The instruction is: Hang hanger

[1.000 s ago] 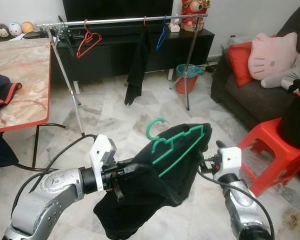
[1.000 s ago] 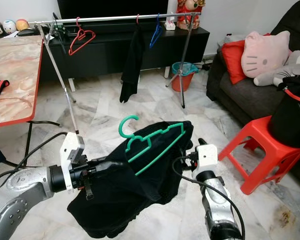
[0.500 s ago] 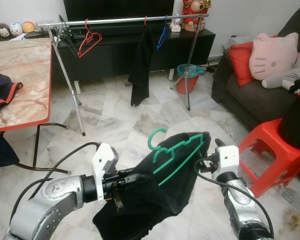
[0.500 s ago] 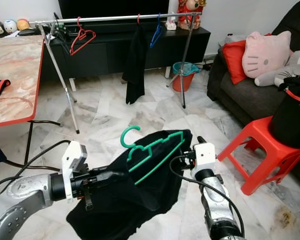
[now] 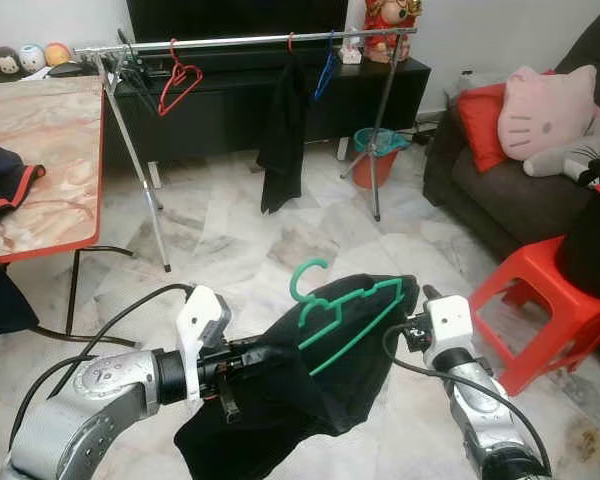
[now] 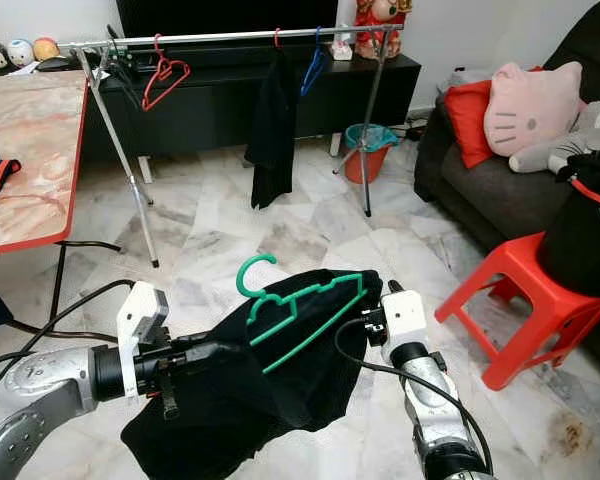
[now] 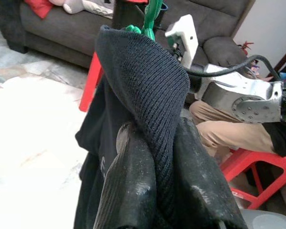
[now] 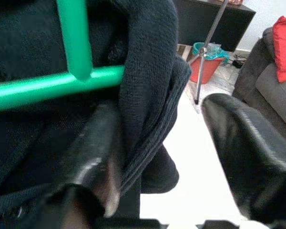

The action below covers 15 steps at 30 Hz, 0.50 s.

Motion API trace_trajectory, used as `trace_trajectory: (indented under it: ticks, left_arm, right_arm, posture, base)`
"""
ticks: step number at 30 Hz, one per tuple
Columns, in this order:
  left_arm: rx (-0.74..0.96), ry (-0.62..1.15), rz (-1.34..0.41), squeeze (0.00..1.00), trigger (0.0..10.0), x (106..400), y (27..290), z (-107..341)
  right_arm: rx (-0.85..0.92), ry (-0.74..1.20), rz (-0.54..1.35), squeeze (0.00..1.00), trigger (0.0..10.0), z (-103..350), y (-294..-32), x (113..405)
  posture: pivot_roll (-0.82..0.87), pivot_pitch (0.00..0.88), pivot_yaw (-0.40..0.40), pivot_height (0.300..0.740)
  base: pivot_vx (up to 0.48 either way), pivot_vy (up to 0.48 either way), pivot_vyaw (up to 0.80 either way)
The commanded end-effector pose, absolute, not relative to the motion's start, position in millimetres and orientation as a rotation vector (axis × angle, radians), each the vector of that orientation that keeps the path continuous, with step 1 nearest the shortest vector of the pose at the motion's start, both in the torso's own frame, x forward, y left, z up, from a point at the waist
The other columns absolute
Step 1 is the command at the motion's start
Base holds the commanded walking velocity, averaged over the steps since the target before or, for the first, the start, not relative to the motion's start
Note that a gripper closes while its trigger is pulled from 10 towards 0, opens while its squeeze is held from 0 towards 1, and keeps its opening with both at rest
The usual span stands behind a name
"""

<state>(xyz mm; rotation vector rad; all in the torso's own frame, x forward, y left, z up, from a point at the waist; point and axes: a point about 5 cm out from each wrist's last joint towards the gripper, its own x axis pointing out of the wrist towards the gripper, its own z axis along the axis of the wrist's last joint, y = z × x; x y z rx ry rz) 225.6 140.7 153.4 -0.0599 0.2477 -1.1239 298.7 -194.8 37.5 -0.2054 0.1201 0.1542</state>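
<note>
Right, your left tool (image 7: 157, 191) is clenched on a fold of the black garment (image 5: 310, 390), both black fingers (image 7: 128, 186) pressed against the knit cloth. Over on the other side, your right tool (image 8: 162, 143) has its jaws parted, one finger (image 8: 100, 148) lying against the garment's edge and the other standing clear of it, so it grips nothing. Between your two arms the garment hangs in a low bundle above the floor (image 5: 240, 240), and the green hanger (image 5: 345, 310) lies on top of it, hook (image 5: 305, 275) pointing up and toward your left, one shoulder tucked into the cloth near the left tool.

Ahead of you stands the clothes rail (image 5: 240, 42), well apart from the bundle. It carries a red hanger (image 5: 178, 85) near its left end, a black garment on the rail (image 5: 280, 135) around the middle and a blue hanger (image 5: 325, 70) just beside that. A teal and orange bucket (image 5: 375, 155) sits by the rail's right leg. To your left is the marble-patterned tabletop (image 5: 40, 160) with red edging; to your right a red plastic stool (image 5: 540, 305) and a dark sofa (image 5: 500, 200) with a pink plush cushion (image 5: 545, 110)
</note>
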Motion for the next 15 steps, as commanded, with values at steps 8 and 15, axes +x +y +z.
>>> trace_trajectory:
  ticks: [8, 15]
  left_arm:
    - [-0.035, 0.188, -1.101, 0.0, 10.0, 231.6, 146.9, 165.4]
    - [-0.026, 0.182, -1.109, 0.0, 10.0, 230.2, 147.3, 167.4]
  right_arm:
    - [-0.248, 0.141, 0.126, 0.0, 0.0, 37.0, -203.8, 298.8]
    - [-0.271, 0.144, 0.136, 0.0, 0.0, 37.4, -204.2, 299.7]
  posture:
    - [0.09, 0.0, -0.08, 0.74]
    - [0.1, 0.0, -0.081, 0.74]
  base:
    - [0.0, 0.0, 0.0]
    - [0.0, 0.0, 0.0]
